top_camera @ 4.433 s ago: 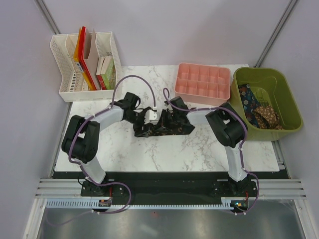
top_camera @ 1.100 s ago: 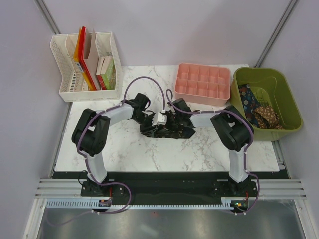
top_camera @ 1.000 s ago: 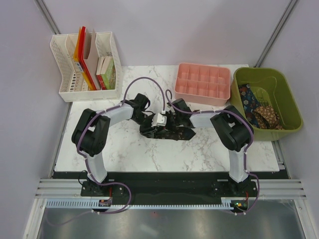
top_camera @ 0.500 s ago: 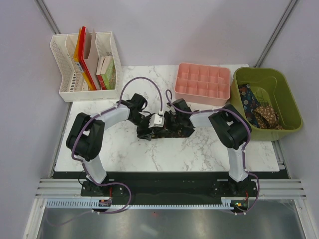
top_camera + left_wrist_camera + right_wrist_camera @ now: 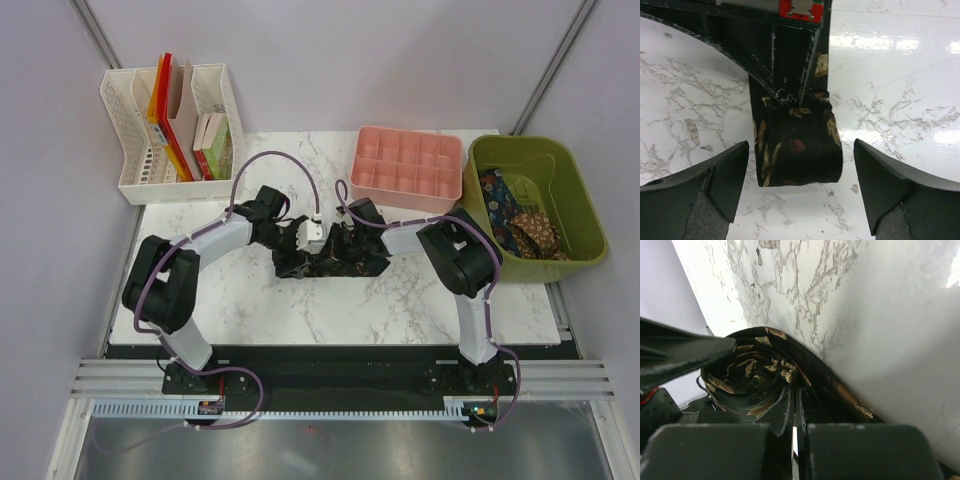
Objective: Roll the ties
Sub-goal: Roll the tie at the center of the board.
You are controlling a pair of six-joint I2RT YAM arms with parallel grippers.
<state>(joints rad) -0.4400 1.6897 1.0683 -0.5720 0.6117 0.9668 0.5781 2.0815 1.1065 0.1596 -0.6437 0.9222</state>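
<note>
Tie (image 5: 750, 375) in work sits mid-table (image 5: 420, 300), between the two wrists, wound into a loose coil; the spiral shows end-on in the right wrist view. Right gripper (image 5: 794, 427): jaws together, reaching into the coil's core and pinching the inner turns, so the roll hangs on this arm. Left gripper (image 5: 800, 150): jaws wide apart, fingers (image 5: 725, 180) standing clear on either side of the roll, no contact visible, bare marble on both sides. Key relation: the coil's long axis runs front to back on the table, across the line joining the two grippers, which face each other tip to tip. From the left jaws the roll lies straight ahead and centred, its near side just beyond the fingertips. Judgement: the right arm is the one in control; if the left is to take the roll, a short advance across the axis and a squeeze on the coil's two ends should do. The outer turns look slack and could spring open. More ties lie in the green bin (image 5: 590, 200), far right.
</note>
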